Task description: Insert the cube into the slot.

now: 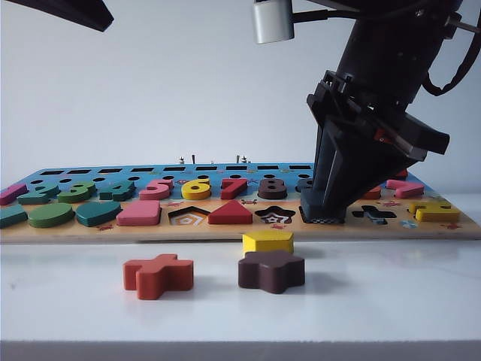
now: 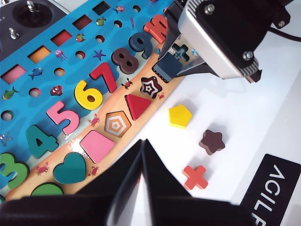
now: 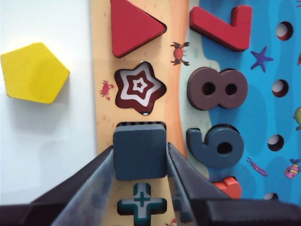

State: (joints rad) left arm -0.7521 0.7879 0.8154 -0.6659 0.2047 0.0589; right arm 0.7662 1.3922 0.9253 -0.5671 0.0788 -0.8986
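Robot test bench in a lab setting: plain white table (image 1: 391, 316), bare white backdrop, a child's wooden puzzle board (image 1: 225, 229) as test piece, a radio control handset (image 2: 28, 19) at upper left of the left wrist view.

Slot (image 3: 140, 125) mostly covered by cube (image 3: 140, 151); only a thin checkered strip shows at its 12 o'clock edge. Right gripper (image 1: 328, 213) blocks the cube in exterior view. Left gripper (image 2: 142, 162) fingertips blurred, body cut off at 6 o'clock. Cross cut-out (image 3: 141, 206) cropped by the frame edge. Board (image 1: 240, 229) numeral at 9 o'clock cut off.
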